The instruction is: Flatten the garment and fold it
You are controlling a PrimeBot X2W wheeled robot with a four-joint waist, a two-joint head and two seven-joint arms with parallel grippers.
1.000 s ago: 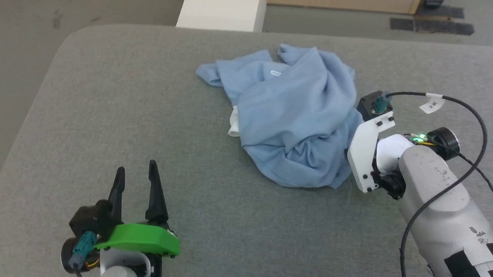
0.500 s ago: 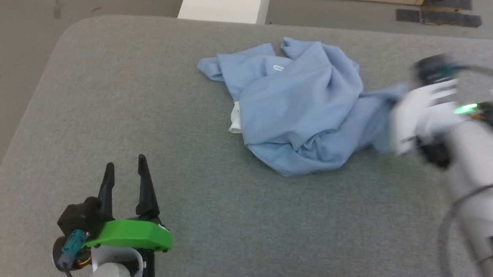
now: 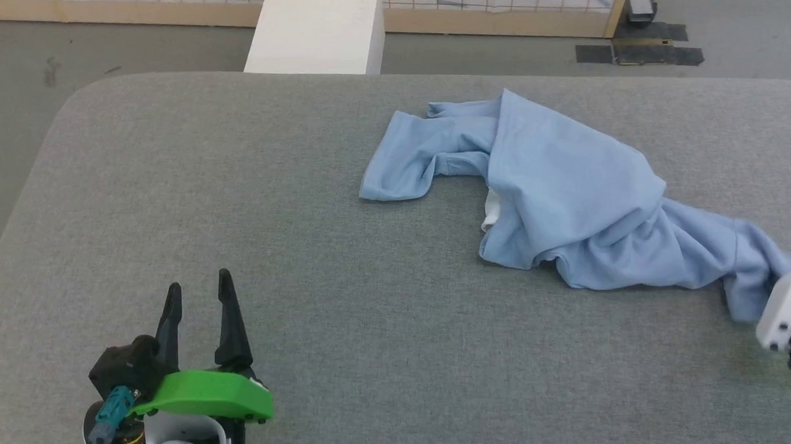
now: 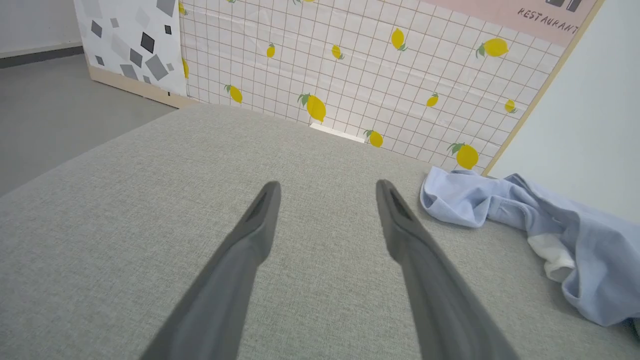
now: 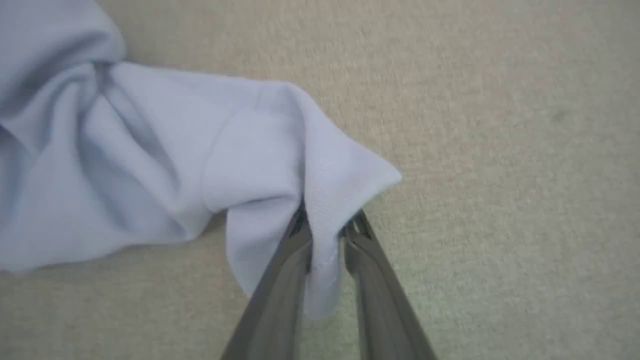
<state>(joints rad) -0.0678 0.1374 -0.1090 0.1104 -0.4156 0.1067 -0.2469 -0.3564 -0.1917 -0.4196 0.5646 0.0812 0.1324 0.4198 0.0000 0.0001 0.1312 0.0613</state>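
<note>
Beside a sign [image 4: 547,12] reading "RESTAURAN", the right gripper [image 5: 327,227] has its fingers [image 5: 280,280] clamped on the T-shirt [image 3: 570,192], now dragged long from its earlier heap, while the left gripper [image 3: 199,281] gapes empty.

A mock-up test room, dressed with printed backdrops rather than real walls.

Panels edged in pale wood stood along the far side: a lemon-print panel [image 4: 350,65] papered with a white tile grid, a pink panel [image 4: 545,12] lettered "RESTAURANT" to its right, and a white panel [image 4: 125,45] with grey geometric shapes to its left. The floor [image 3: 122,47] was bare grey, with black tape patches [image 3: 637,54] at the far right. A wide grey fabric-covered pad [image 3: 300,220] filled the near ground, with a plain white block [image 3: 314,30] at its far edge.
</note>
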